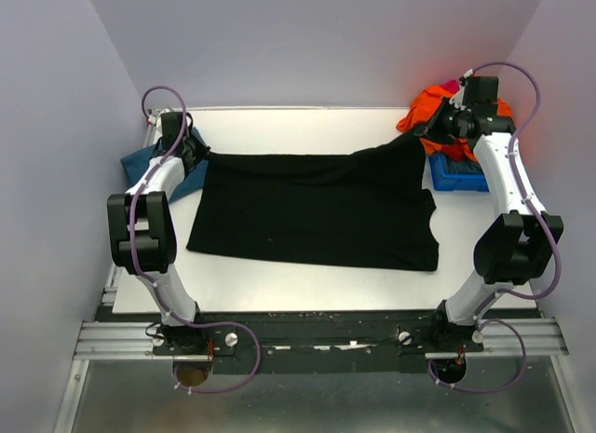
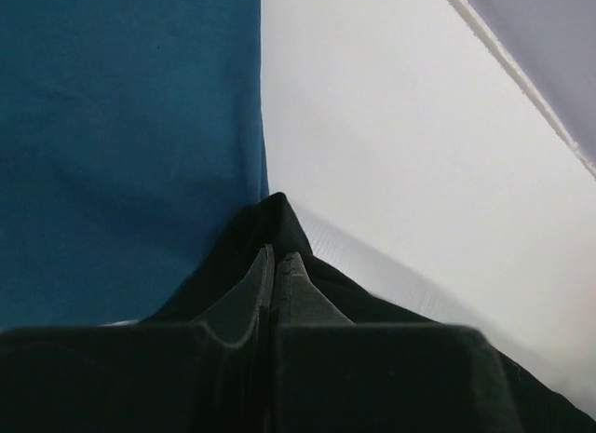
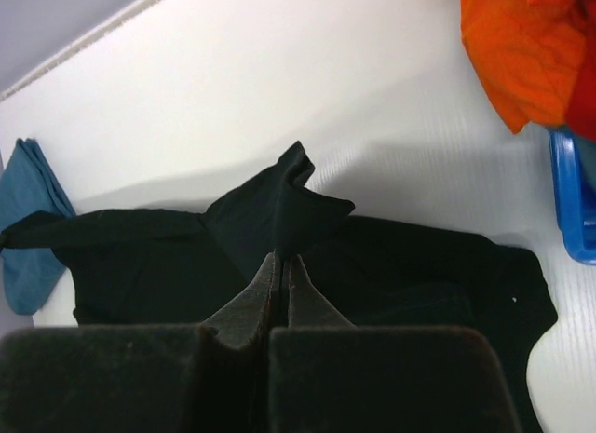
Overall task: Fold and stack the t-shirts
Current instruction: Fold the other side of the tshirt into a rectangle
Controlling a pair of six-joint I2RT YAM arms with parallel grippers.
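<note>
A large black t-shirt [image 1: 317, 214] lies spread across the middle of the white table, plain side up. My left gripper [image 2: 277, 256] is shut on its far left corner [image 2: 272, 219], right beside the folded teal-blue t-shirt [image 2: 121, 144] at the table's left edge [image 1: 140, 160]. My right gripper [image 3: 285, 259] is shut on the shirt's far right corner [image 3: 284, 196], lifted off the table, with the rest of the black shirt [image 3: 400, 265] stretched below. The top edge runs taut between both grippers.
A small blue plastic bin [image 1: 458, 175] stands at the back right with orange and red cloth [image 1: 430, 107] heaped over it, seen also as orange cloth [image 3: 517, 51] and the bin's rim [image 3: 570, 200]. Walls close in on three sides.
</note>
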